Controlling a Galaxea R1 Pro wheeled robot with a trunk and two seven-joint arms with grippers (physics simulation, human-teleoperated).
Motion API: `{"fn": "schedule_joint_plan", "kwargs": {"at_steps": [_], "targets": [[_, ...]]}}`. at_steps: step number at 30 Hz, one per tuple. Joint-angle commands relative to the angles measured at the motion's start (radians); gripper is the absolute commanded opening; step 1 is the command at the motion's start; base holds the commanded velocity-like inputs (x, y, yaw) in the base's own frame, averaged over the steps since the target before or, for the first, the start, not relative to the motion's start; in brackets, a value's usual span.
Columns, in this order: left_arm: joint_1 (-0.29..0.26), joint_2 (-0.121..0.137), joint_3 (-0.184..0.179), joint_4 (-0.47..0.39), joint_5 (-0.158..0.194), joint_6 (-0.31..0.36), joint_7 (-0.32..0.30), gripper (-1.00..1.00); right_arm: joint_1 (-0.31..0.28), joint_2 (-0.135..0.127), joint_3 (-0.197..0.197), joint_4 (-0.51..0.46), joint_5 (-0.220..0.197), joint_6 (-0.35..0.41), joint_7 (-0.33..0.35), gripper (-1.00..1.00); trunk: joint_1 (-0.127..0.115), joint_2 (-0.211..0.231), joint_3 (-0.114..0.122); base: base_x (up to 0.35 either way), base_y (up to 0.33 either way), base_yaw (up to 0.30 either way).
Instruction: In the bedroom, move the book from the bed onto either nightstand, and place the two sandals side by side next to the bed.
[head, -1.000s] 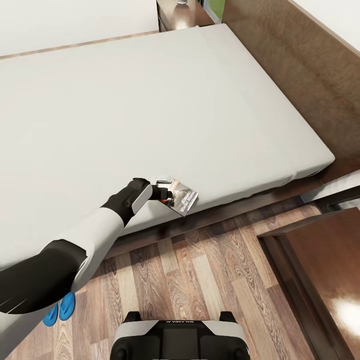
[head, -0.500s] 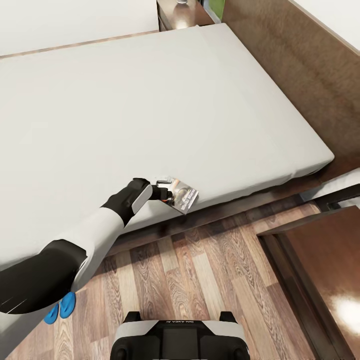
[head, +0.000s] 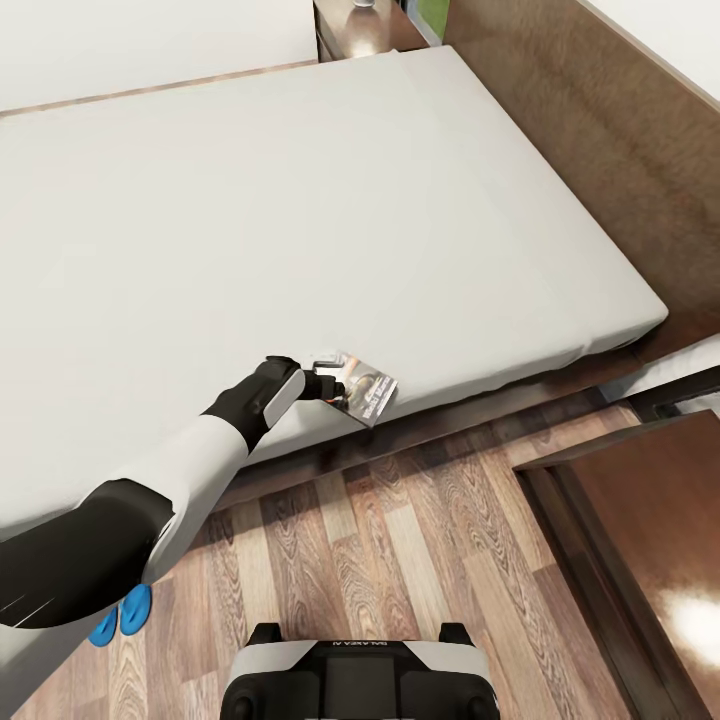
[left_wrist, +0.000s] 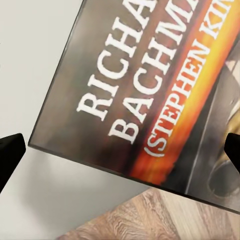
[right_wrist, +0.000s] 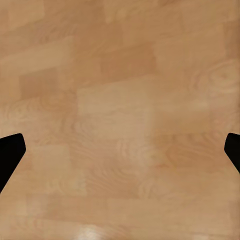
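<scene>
The book (head: 366, 392), dark with an orange band and white lettering, lies at the near edge of the bed (head: 300, 200) and overhangs the mattress above the floor. My left gripper (head: 332, 384) is right at it. In the left wrist view the book (left_wrist: 150, 85) spans the space between the two fingertips (left_wrist: 10, 155), which stand far apart, so the left gripper (left_wrist: 120, 155) is open. The two blue sandals (head: 120, 615) lie together on the floor, partly hidden by my left arm. My right gripper (right_wrist: 120, 155) is open above the wood-plank floor.
A nightstand (head: 660, 540) with a glossy top stands at the near right beside the bed. Another nightstand (head: 365, 30) sits at the far corner with a small object on it. The brown headboard (head: 600, 130) runs along the right. Wood-plank floor (head: 400, 540) lies between my base and the bed.
Almost nothing: the book sits a touch higher in the head view than a second ago.
</scene>
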Motion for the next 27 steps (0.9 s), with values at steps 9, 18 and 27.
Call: {"fn": "schedule_joint_plan", "kwargs": {"at_steps": [9, 18, 27], "targets": [[0.000, 0.002, -0.012, -0.001, 0.011, 0.003, 0.009, 1.00, 0.000, -0.002, -0.008, -0.001, 0.005, 0.003, 0.003, 1.00, 0.000, 0.000, 0.000, -0.030, 0.000, 0.000], [0.000, 0.002, -0.013, -0.001, 0.011, 0.002, 0.009, 1.00, 0.000, -0.004, -0.008, -0.001, 0.005, 0.003, 0.004, 1.00, 0.000, 0.000, 0.000, -0.053, 0.000, 0.000], [0.000, 0.002, -0.014, -0.001, 0.011, -0.004, 0.008, 1.00, 0.000, -0.005, -0.008, -0.002, 0.005, 0.002, 0.004, 1.00, 0.000, 0.000, 0.000, -0.007, 0.000, 0.000]]}}
